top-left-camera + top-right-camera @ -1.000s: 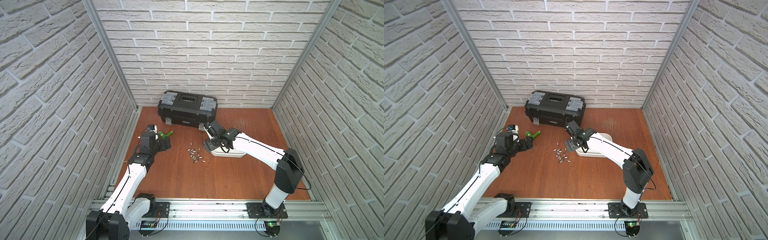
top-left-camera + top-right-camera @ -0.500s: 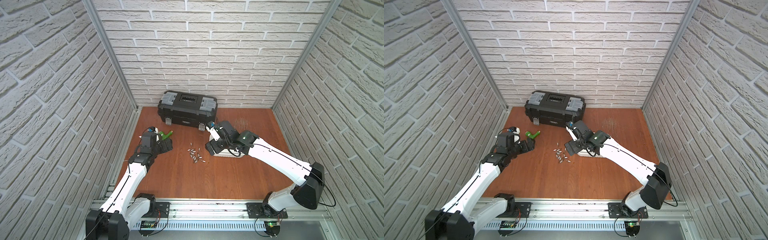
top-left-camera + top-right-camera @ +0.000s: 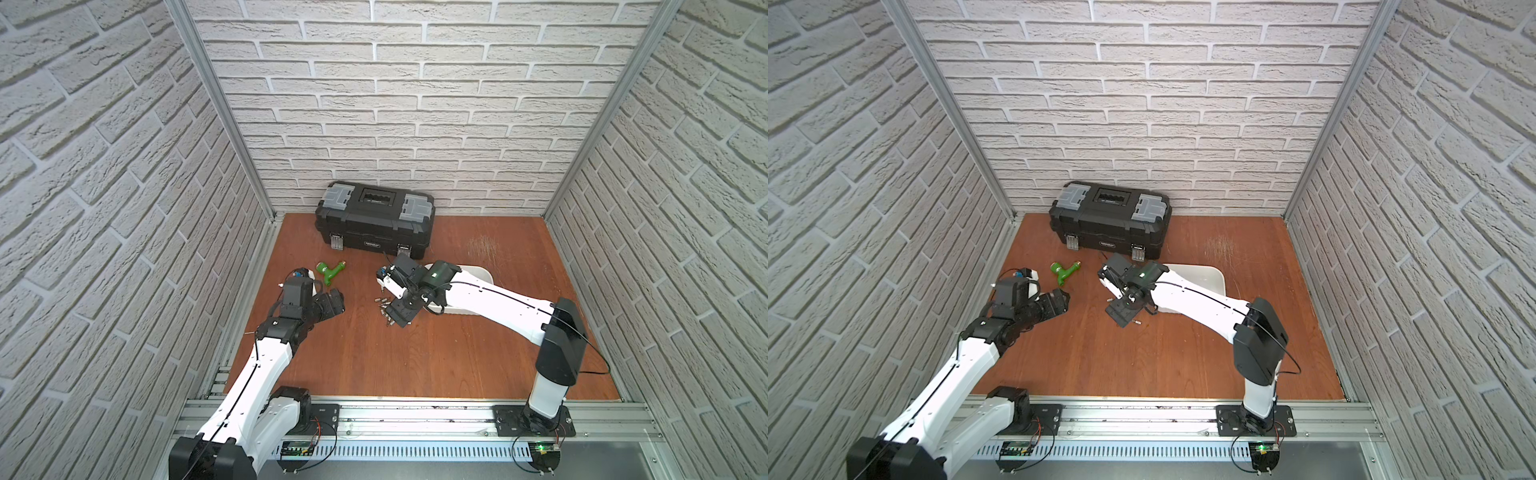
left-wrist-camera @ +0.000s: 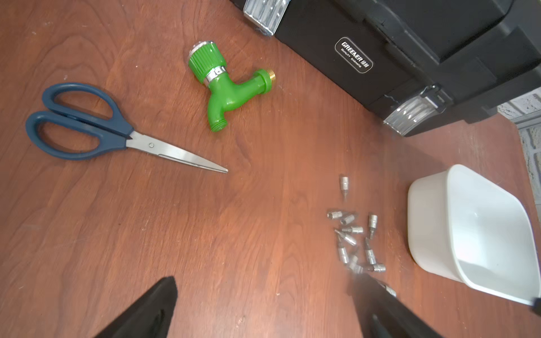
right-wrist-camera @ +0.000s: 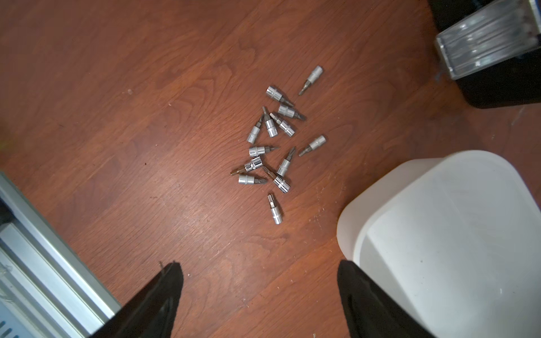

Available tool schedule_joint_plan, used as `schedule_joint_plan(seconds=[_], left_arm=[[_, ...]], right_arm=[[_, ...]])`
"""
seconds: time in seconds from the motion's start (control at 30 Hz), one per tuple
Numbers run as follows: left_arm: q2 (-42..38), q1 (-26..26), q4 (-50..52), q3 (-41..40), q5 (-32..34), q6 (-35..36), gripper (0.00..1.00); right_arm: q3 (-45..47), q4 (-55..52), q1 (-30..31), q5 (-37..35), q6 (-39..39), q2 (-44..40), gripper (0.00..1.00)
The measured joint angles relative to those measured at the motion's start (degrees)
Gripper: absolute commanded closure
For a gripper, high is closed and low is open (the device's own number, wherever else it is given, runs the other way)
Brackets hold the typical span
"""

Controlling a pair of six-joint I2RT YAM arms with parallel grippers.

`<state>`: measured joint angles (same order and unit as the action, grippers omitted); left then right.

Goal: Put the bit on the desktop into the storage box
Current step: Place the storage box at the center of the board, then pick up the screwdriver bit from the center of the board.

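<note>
My right claw (image 5: 258, 264), wide and empty, over socket bits (image 5: 257, 151): probably light, hard, slippery; pinch one across its barrel.

2 arms of white shells and black joint housings, mounted on black plates to the aluminium rail (image 3: 415, 415). Left arm (image 3: 266, 361) above the rail: thin black cable along the white link. Right arm (image 3: 490, 299): same cable, boxy black elbow, loose black loop beside it, small green light on the wrist housing farthest from the rail. Matte black wedge fingers (image 5: 158, 301) on right gripper (image 5: 259, 266) and left gripper (image 4: 266, 281).
</note>
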<state>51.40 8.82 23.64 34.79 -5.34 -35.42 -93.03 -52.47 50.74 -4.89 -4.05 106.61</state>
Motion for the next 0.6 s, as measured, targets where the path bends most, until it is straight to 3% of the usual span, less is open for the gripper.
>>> schedule_joint_plan(seconds=[0.6], left_arm=[[-2.16, 0.00, 1.79, -0.70, 0.13, -0.26, 0.02]], right_arm=[[-1.07, -1.38, -1.42, -0.26, 1.57, 11.26, 0.44]])
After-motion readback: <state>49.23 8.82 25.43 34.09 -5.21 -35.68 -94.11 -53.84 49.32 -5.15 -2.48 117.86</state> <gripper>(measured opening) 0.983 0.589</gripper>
